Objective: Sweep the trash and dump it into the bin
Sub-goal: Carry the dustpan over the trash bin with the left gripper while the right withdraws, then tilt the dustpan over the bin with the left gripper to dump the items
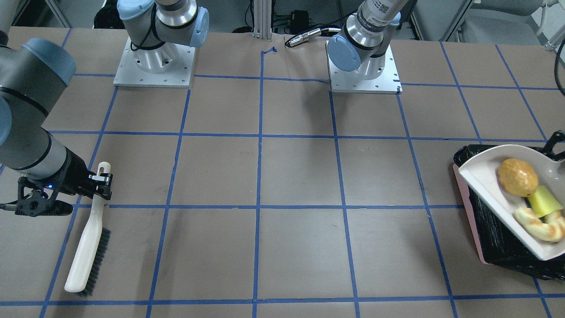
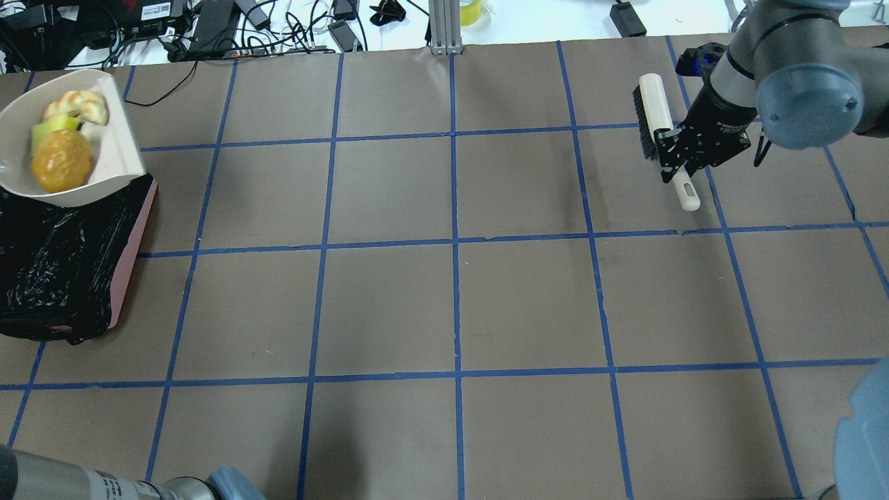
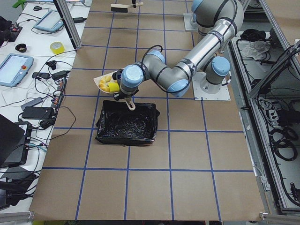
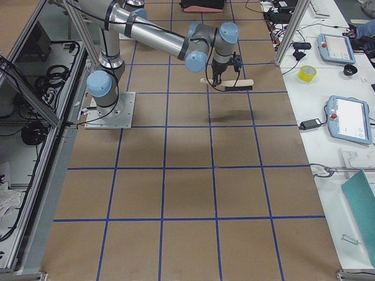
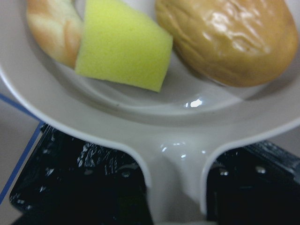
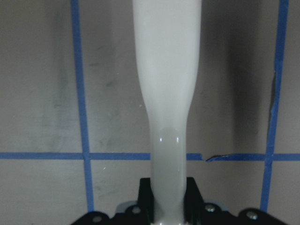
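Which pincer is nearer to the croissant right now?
Left. The left pincer grips the handle of the dustpan that carries the croissant, by the bin. The right pincer is at the table's opposite end, gripping the brush.

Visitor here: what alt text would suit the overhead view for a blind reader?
A cream dustpan carrying three toy-food pieces hovers over the far end of a black-lined pink bin at the left edge. At right, the right gripper holds a cream brush by its handle.

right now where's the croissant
The croissant lies at the overhead view's far left, inside the cream dustpan next to the yellow-green wedge, at the far end of the black-lined bin.
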Available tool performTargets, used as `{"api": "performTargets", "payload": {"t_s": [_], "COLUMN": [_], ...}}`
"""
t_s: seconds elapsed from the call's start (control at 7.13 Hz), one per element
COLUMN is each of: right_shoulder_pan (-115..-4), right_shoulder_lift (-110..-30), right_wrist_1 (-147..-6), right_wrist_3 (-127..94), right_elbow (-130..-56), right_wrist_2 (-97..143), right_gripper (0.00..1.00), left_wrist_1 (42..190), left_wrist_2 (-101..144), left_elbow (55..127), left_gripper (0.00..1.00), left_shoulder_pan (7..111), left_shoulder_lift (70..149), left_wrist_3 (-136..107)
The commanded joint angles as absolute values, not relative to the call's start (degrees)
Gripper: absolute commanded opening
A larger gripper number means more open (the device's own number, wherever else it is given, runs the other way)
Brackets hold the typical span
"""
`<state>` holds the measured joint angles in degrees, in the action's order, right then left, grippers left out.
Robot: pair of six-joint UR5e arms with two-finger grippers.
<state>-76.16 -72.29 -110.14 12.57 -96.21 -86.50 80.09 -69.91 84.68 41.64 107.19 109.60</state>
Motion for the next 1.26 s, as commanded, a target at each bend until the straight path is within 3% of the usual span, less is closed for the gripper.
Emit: {"api": "performTargets", "payload": {"t_s": [0.0, 0.42, 0.84, 1.12], "right_shoulder_pan": [-73.22, -69.62, -69.26, -69.17], "right_shoulder_lift": [-70.05, -69.00, -68.30, -67.68], "right_wrist_1": [-111.62, -111.79, -112.76, -113.47], "right_wrist_3": [13.35, 19.06, 19.34, 19.34], "right_elbow": [-96.24, -97.20, -98.70, -98.79], "right_wrist_2": [-87.88, -89.30, -90.25, -91.58], "right_gripper": [0.00, 0.00, 0.00, 0.00], "left_wrist_1": [79.98, 74.32, 64.09, 50.00], "left_wrist_2": [-77.21, -101.31, -116.34, -122.67], "left_elbow": [78.42, 76.20, 78.22, 83.37], "left_gripper": [0.00, 0.00, 0.00, 0.00], "left_shoulder_pan": [37.36, 40.58, 47.62, 53.32], "left_shoulder_lift": [110.29, 111.44, 111.71, 109.44], "left_wrist_3": [110.38, 120.49, 133.65, 136.13]}}
